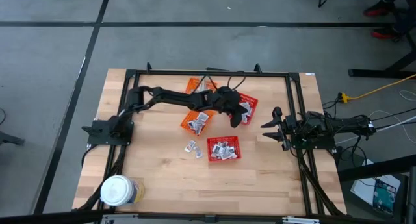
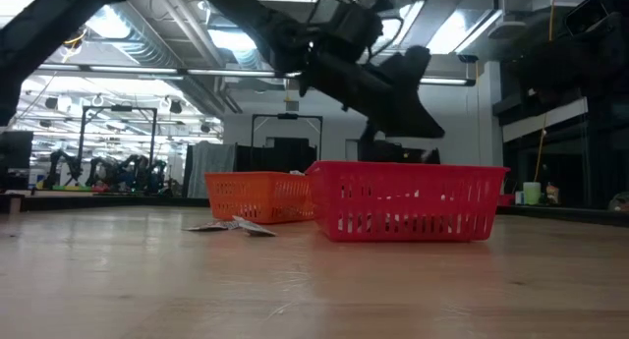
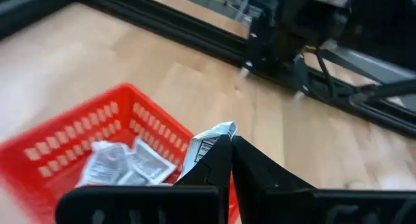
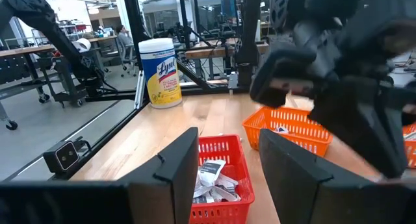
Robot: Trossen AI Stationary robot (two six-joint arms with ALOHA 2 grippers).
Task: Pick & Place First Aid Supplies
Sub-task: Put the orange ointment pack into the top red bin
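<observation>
My left gripper [image 1: 234, 121] [image 3: 231, 141] hangs over the near rim of the far-right red mesh basket [image 1: 247, 106] [image 3: 78, 152], shut on one silvery-white sachet [image 3: 209, 141]. Several more sachets [image 3: 123, 164] lie in that basket. Others fill a second red basket [image 1: 223, 149] [image 4: 218, 175] and an orange basket [image 1: 195, 121], and a few loose ones [image 1: 192, 147] [image 2: 234, 225] lie flat on the table. My right gripper [image 1: 268, 130] [image 4: 229, 156] waits at the table's right side, open and holding nothing. My left gripper pinches the sachet between its two fingertips [image 3: 220, 160]. The sachet's upper end [image 3: 221, 129] sticks out past the tips. The fingers slant downward toward the table's right edge. The sachet is lifted clear, above the red basket's rim.
A second orange basket [image 1: 198, 86] sits at the far side. A white-lidded yellow wipes jar [image 1: 119, 190] [image 4: 162, 68] stands at the near left corner. A black frame [image 1: 208, 73] runs around the tabletop. Bare wood lies along the near edge.
</observation>
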